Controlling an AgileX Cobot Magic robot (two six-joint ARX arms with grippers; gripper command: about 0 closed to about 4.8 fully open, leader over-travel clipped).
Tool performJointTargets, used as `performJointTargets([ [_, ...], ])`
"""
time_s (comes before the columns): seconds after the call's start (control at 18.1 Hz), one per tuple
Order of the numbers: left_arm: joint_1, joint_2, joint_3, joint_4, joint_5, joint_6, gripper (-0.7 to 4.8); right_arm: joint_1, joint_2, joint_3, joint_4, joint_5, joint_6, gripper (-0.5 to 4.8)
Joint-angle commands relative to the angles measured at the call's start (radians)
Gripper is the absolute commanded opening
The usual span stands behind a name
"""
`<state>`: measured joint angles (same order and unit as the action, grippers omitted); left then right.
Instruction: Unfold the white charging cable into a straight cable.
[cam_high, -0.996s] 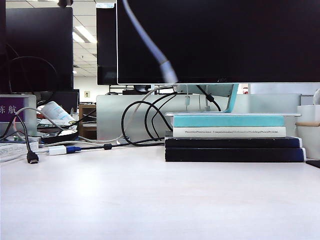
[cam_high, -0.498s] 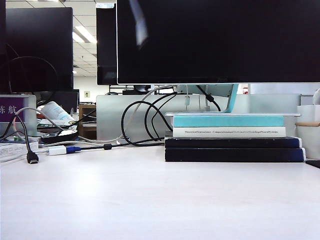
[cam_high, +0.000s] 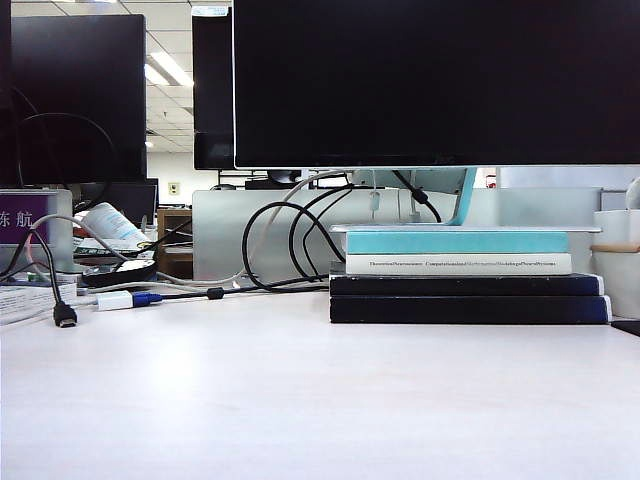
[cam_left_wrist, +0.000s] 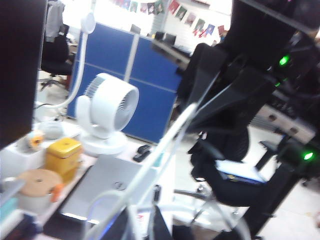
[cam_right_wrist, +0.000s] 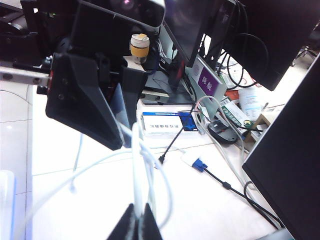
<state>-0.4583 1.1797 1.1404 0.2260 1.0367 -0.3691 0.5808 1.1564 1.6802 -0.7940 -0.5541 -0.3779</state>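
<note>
Right wrist view shows the white charging cable (cam_right_wrist: 142, 165) most clearly: a thin, glossy white cord hanging in loose loops above the table, with several strands gathered where the right gripper (cam_right_wrist: 136, 225) pinches them between jaws pressed tightly together. One strand runs off toward the black body of the other arm (cam_right_wrist: 87, 95), which looms close by. In the left wrist view the same cable (cam_left_wrist: 165, 145) stretches as a taut, blurred white line away from the left gripper (cam_left_wrist: 142, 227); its jaws stand nearly together with the cord running down between them, and the grip appears to be on the cable. Neither gripper nor the cable appears in the exterior view.

The surface is a pale white tabletop (cam_high: 300, 400), matte and bare in front. The room is an open office with ceiling lights and blue partition panels (cam_left_wrist: 145, 85).

At the back of the table stands a stack of books (cam_high: 465, 275), dark ones beneath a white and a teal one, under a large black monitor (cam_high: 430, 80). Black cables (cam_high: 290, 240) loop beside the stack, and a cord with a white-and-blue connector (cam_high: 125, 299) lies on the left of the exterior view. The left wrist view also takes in a white desk fan (cam_left_wrist: 107, 117), a yellow tin (cam_left_wrist: 62, 152) and a closed silver laptop (cam_left_wrist: 107, 185).
</note>
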Motion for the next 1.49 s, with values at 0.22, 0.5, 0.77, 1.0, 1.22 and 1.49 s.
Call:
performJointTargets([
  [0.22, -0.081, -0.002, 0.002, 0.015, -0.042, -0.027, 0.57, 0.002, 0.010, 0.004, 0.011, -0.064, 0.013, -0.05],
  [0.5, -0.100, -0.001, 0.002, 0.014, -0.194, -0.032, 0.57, 0.058, 0.010, 0.004, 0.013, -0.154, 0.042, -0.05],
  [0.77, -0.151, 0.037, 0.002, 0.016, -0.247, -0.031, 0.57, 0.161, 0.022, 0.004, 0.011, -0.185, 0.043, -0.05],
  [1.0, -0.175, 0.055, 0.002, 0.015, -0.278, -0.024, 0.57, 0.194, 0.021, 0.004, -0.011, -0.185, 0.046, -0.05],
  [1.22, -0.167, 0.066, 0.002, -0.023, -0.352, 0.025, 0.57, 0.194, -0.021, 0.005, -0.018, -0.184, 0.047, -0.05],
  [1.49, -0.167, 0.069, 0.002, -0.099, -0.494, 0.111, 0.57, 0.193, -0.113, 0.006, 0.005, -0.152, 0.054, -0.05],
])
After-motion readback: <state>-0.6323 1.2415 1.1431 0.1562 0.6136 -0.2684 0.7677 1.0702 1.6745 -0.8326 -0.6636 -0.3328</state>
